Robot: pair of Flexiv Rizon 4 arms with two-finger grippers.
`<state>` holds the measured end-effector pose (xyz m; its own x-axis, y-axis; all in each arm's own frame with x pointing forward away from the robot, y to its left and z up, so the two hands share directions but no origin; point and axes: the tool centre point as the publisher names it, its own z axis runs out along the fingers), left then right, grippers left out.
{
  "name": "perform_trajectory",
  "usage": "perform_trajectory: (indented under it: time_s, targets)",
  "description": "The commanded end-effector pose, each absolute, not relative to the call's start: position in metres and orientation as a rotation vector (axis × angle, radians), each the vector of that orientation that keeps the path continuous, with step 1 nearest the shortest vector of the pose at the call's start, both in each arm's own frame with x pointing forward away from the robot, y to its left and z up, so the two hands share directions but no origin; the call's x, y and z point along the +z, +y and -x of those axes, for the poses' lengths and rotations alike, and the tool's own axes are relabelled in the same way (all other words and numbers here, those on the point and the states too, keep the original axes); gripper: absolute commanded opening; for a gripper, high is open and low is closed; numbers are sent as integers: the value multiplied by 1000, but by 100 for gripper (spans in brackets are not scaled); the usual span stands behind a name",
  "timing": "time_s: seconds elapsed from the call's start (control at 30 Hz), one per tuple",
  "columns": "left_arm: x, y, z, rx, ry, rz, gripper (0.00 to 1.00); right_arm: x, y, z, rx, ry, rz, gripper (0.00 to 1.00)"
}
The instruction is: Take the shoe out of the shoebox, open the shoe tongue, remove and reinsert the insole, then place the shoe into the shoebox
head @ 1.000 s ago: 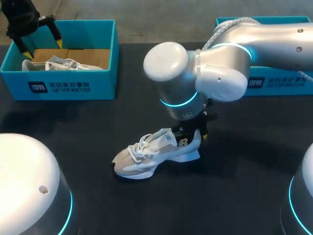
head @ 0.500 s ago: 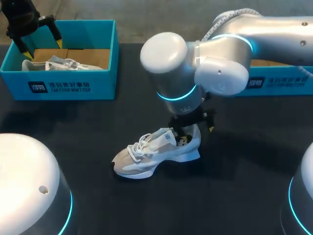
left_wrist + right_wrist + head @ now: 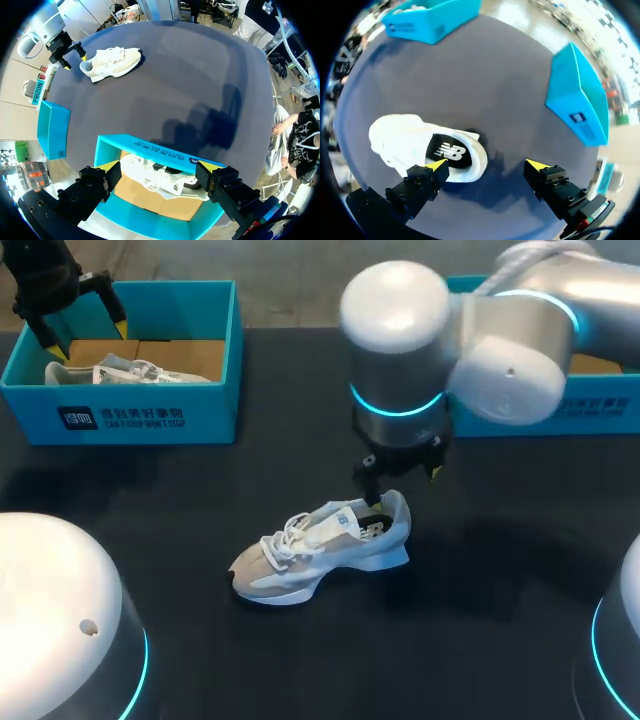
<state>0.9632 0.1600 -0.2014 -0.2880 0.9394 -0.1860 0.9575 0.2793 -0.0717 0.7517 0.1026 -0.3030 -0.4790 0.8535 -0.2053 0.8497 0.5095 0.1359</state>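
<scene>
In the head view the shoe (image 3: 320, 555) stands near the middle of the bench (image 3: 500, 620), with the right jaws open just above its heel, and the shoebox (image 3: 130, 420) sits at the far left corner. The left wrist view shows the left jaws open over that box, another shoe (image 3: 160, 180) inside. The head view and the right wrist view both show the dark insole (image 3: 447, 150) in the shoe.

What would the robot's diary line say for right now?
shoe: upright on table | right fingers: open, over heel | left fingers: open, over shoebox holding another shoe
</scene>
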Motion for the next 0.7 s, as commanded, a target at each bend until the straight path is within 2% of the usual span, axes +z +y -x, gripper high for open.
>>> perform_trajectory:
  time_s: [0.03,0.27,0.43,0.7]
  targets:
    - [-201,160,-963,-257,2424,-1808,100,-294,86,-750,238,2699,-1198,100]
    - [-201,160,-963,-257,2424,-1808,100,-285,88,-749,376,2901,-752,100]
    - [-201,160,-963,-257,2424,-1808,100,-283,92,-744,341,3035,-412,100]
    - [-201,160,-963,-257,2424,-1808,100,-286,95,-739,269,3080,-295,100]
